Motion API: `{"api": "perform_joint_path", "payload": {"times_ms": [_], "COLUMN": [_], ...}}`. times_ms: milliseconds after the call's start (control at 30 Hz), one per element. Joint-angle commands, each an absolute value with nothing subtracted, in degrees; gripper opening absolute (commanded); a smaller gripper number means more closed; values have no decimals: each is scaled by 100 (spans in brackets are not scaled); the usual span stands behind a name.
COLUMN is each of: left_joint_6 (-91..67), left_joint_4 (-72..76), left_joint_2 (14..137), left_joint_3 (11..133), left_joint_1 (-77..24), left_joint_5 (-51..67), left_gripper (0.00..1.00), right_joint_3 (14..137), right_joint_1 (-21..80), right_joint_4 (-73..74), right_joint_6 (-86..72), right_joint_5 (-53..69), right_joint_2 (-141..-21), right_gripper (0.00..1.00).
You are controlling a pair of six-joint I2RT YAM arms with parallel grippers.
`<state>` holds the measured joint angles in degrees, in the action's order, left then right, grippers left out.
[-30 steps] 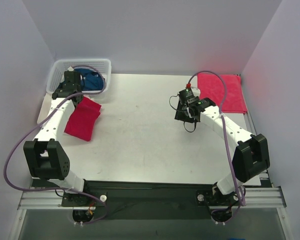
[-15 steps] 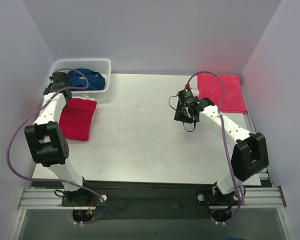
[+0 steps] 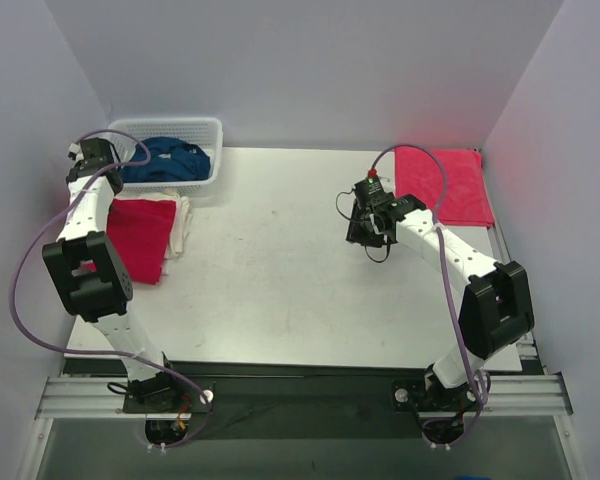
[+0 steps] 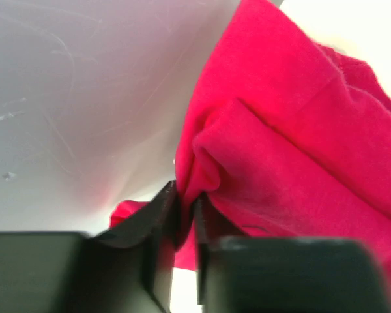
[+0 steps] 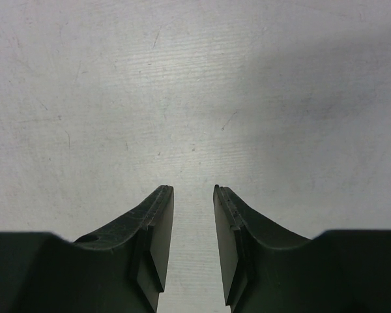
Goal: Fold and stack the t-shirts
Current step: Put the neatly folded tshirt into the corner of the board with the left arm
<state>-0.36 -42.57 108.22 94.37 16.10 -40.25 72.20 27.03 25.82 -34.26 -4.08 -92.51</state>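
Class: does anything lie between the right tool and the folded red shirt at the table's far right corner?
Nothing visible does. Bare table separates the right tool from the folded red shirt; only the arm's own purple cable arches above.

Top external cam: fixed, high up and behind both arm bases, looking down and fwd over the whole pale grey table top (image 3: pixel 280 290) to the back wall; widest and farthest view. Left wrist cam: sits right behind the black left gripper (image 4: pixel 186 202), v. close on the crimson red soft fabric t-shirt (image 4: pixel 300 163), w/ a pale scratched surface (image 4: pixel 65 98) beyond. Right wrist cam: same mount behind the black right gripper (image 5: pixel 193 192), aimed down at bare table, close. Shared: top and left wrist both catch the red shirt at the table's left side; top and right wrist share a table patch right of centre.
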Motion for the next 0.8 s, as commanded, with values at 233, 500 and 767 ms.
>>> {"api": "perform_joint_path", "payload": {"times_ms": [233,500,767], "left_joint_6": [-747,-1097,-1951], "left_joint_4": [-3948,-3112,-2277], "left_joint_2": [9758,7867,6936], "left_joint_3": [9414,8614,7315], "left_joint_1": [1582,1134,168], "left_joint_5": [-3490,-1013,668], "left_gripper": [66,77,89], "right_joint_3": [7409,7400,7094], "right_joint_1": [2698,2707,2698], "right_joint_4": [2637,2628,2575], "right_joint_6": [-3384,-3384,-3130], "right_joint_5": [-352,-466,-861], "right_joint_2": [-9237,-9168,-8728], "right_gripper": [32,32,33]}}
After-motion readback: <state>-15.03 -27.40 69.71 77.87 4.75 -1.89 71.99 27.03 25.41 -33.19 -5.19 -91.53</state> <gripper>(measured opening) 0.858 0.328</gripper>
